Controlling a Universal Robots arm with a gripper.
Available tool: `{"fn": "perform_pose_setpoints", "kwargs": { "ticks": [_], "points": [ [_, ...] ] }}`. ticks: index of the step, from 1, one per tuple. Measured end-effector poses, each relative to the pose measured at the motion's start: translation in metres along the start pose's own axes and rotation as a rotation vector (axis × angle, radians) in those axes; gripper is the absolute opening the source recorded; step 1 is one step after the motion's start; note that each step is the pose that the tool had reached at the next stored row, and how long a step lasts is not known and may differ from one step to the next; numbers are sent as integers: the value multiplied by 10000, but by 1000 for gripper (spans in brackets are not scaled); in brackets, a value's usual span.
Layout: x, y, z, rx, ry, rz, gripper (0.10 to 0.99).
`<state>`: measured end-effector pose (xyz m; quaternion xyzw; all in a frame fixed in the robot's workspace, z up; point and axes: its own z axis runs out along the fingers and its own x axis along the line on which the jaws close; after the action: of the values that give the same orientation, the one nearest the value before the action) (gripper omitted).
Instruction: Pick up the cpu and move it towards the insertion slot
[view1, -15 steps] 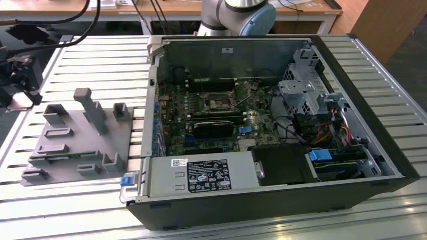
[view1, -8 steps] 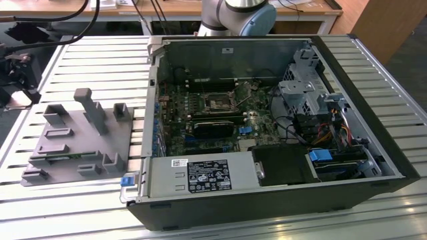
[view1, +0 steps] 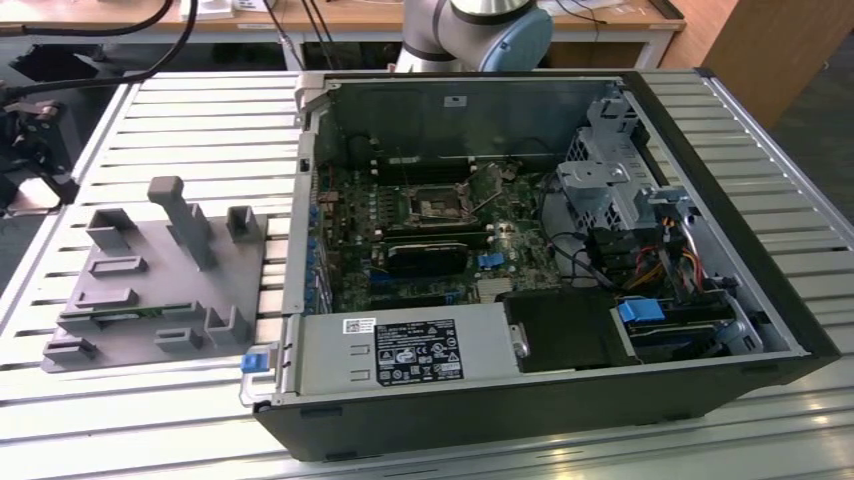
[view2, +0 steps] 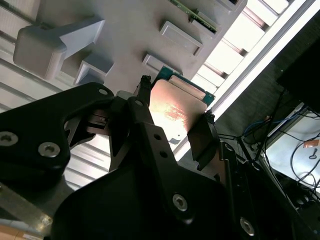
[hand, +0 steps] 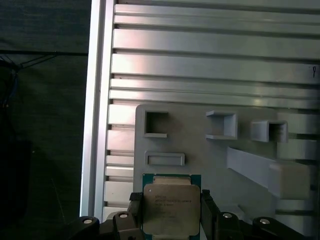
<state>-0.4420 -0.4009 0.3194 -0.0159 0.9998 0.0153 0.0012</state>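
Observation:
The cpu (hand: 171, 207) is a flat square chip with a silvery top and a green rim. It sits between the two black fingers of my gripper (hand: 171, 212), which is shut on its opposite edges. In the second wrist view the cpu (view2: 176, 107) catches the light between the same fingers (view2: 200, 137) of the gripper (view2: 172, 120). It hangs by the far left corner of the grey plastic tray (hand: 200, 150). The insertion slot (view1: 434, 205) is a small square socket with a dark centre on the motherboard inside the open computer case.
The grey tray (view1: 147, 290) with upright posts lies on the slatted metal table at the exterior view's left. The open case (view1: 534, 250) holds a power supply (view1: 400, 352), cables and drive cages. The arm's base (view1: 481, 30) stands behind the case. The table's edge (hand: 97, 100) runs beside the tray.

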Motion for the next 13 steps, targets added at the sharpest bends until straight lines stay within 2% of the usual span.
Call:
{"fn": "perform_pose_setpoints", "kwargs": {
  "ticks": [13],
  "points": [
    [0,10,-112,0,0,0,545]
  ]
}}
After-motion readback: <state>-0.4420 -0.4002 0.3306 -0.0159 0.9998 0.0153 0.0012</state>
